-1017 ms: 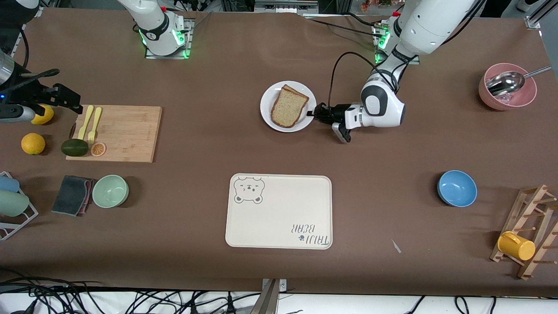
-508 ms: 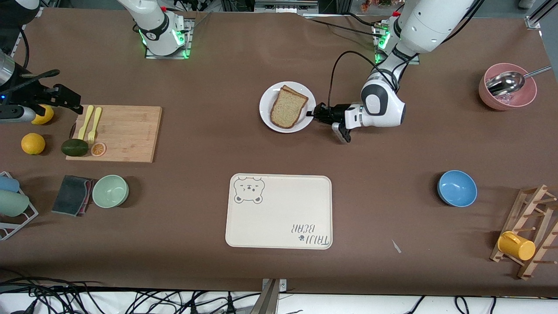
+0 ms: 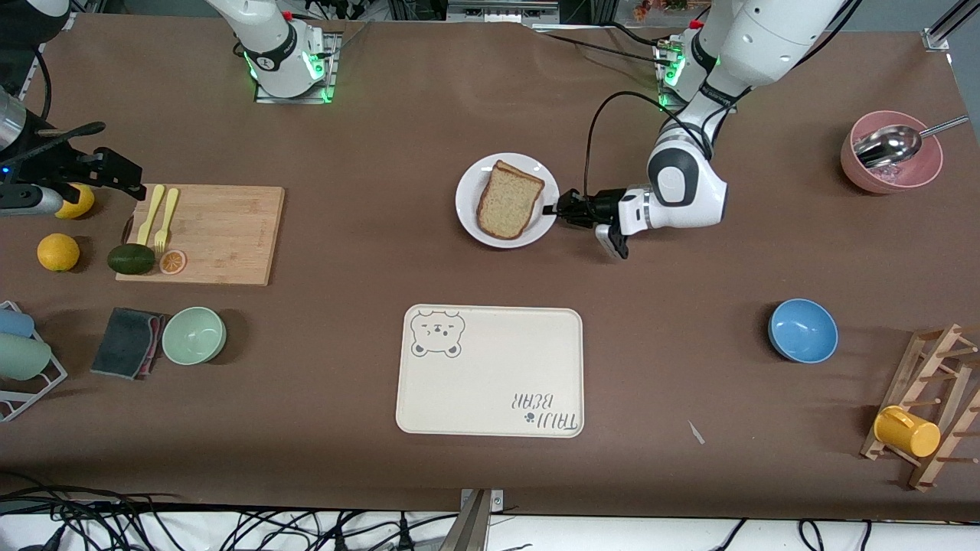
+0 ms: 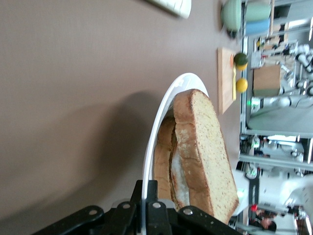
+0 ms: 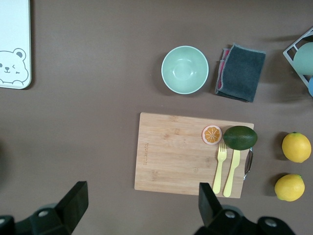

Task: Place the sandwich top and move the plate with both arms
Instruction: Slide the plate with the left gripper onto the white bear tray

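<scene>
The tan speckled bread slice with the brown crust (image 3: 510,200) already lies on the stack on the round glossy white plate (image 3: 472,218), mid-counter, farther from the front camera than the cream bear-print tray (image 3: 490,371). So the topping looks done. The left gripper (image 3: 553,210) has its jaws clenched on the plate's rim at the left arm's end. The right gripper (image 5: 142,205) hangs with jaws released over the bamboo cutting board (image 5: 188,154), waiting. Left to do: carrying the plate, probably to the tray.

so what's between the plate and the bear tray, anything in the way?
Nothing. In the front view, only bare brown table lies between the plate and the bear tray.
</scene>
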{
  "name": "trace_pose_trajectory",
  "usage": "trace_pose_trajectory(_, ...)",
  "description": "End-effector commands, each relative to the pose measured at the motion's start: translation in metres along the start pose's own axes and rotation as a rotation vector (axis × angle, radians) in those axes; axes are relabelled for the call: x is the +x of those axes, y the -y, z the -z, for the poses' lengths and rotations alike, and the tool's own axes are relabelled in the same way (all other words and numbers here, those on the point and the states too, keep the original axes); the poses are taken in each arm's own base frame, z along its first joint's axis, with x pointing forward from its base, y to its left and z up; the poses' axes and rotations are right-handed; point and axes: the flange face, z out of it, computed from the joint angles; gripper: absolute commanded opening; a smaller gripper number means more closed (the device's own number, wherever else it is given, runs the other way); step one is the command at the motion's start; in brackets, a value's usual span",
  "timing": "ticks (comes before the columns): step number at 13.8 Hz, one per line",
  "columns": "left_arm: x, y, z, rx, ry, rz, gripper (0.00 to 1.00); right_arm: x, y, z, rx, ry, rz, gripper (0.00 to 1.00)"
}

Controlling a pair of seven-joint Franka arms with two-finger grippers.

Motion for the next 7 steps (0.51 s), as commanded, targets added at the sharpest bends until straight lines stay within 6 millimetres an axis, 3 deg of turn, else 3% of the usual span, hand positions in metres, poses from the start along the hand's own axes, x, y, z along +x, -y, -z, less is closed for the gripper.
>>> trace_pose_trajectory(1,0.039,-0.029,0.020,-0.052,-0.070,0.034,0.00,0.000,0.001,0.005,-0.002,0.005,-0.007,1.00)
trace_pose_trajectory(7,0.144,-0.048,0.061,-0.051,-0.136,0.128,0.00,0.000,0.001,0.005,-0.002,0.005,-0.007,1.00)
